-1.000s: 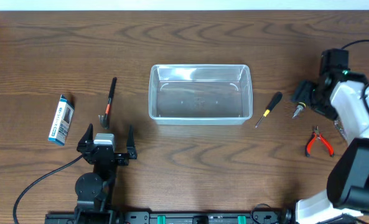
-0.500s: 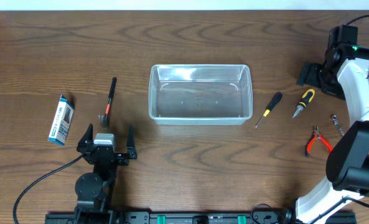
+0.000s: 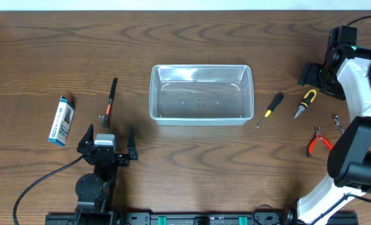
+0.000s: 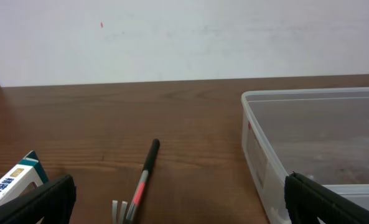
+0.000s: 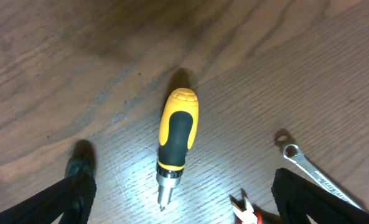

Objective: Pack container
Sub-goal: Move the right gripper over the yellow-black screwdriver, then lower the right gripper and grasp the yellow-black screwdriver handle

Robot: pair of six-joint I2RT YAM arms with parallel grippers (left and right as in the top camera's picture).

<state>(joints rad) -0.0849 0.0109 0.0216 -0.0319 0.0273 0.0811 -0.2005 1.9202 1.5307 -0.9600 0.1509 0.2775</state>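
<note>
The clear plastic container (image 3: 201,94) stands empty at the table's middle; its left corner shows in the left wrist view (image 4: 315,149). My left gripper (image 3: 107,142) is open and empty near the front edge, just short of a small hammer (image 3: 108,100), which also lies ahead of it in the left wrist view (image 4: 144,177). My right gripper (image 3: 316,80) is open and empty, hovering just behind a stubby yellow-black screwdriver (image 3: 304,103). That screwdriver lies between the jaws in the right wrist view (image 5: 177,140), untouched.
A slim screwdriver (image 3: 269,109) lies right of the container. Red pliers (image 3: 320,140) and a small wrench (image 3: 338,123) lie at the right front; both show in the right wrist view, the pliers (image 5: 246,211) and the wrench (image 5: 305,165). A blue-and-white box (image 3: 60,120) lies far left.
My right arm has drawn back toward the far right from over the stubby screwdriver, which now lies in full view, unmoved. The left arm has not moved.
</note>
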